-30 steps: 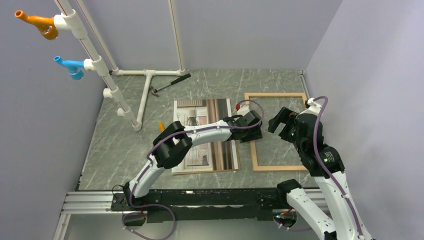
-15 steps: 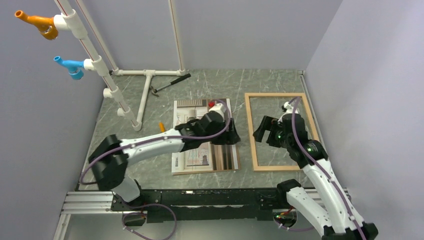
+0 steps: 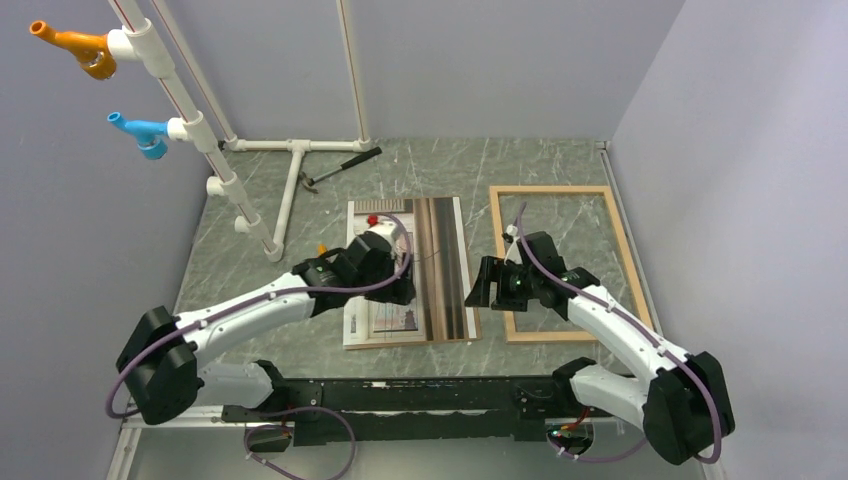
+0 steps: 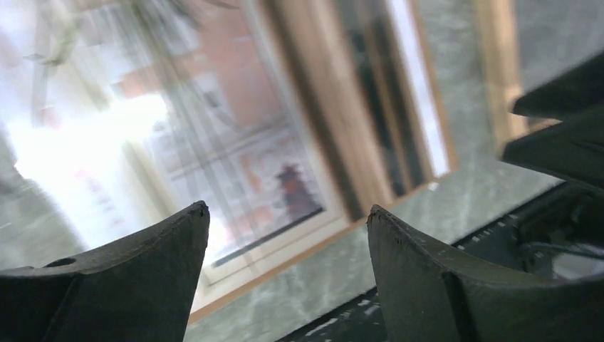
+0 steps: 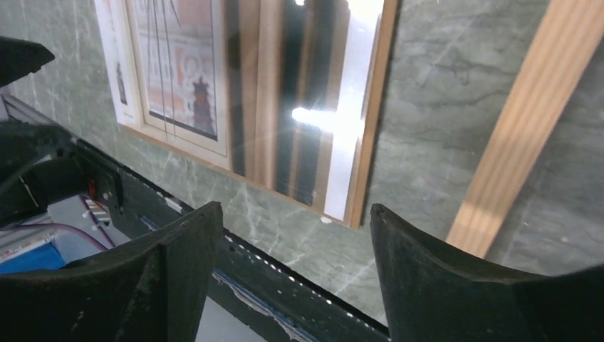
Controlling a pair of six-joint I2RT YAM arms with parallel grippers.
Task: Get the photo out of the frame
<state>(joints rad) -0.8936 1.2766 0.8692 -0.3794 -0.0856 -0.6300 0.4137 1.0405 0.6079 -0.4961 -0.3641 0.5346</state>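
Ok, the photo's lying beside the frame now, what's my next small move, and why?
Probably just pull both arms back to rest: the photo lies flat beside the empty frame, apart from it, and the left gripper and right gripper are open with nothing held.

- The photo (image 3: 445,265) is a large rectangular print lying flat and face up near the middle of the counter (image 3: 400,165), long sides running from near edge to far edge.
- Its right part carries vertical brown and dark stripes. Its left part shows a pale beige interior scene inside a light border.
- The surface is glossy, and the right wrist view catches a bright glare on it (image 5: 285,107). The left wrist view shows it blurred (image 4: 235,142).
- The frame (image 3: 550,190) is a thin rectangle of light natural wood, flat on the counter toward the right edge.
- The marbled counter shows through its opening.
- Photo and frame lie side by side and parallel, the photo wholly outside the frame, with a narrow strip of counter between them (image 5: 530,121).
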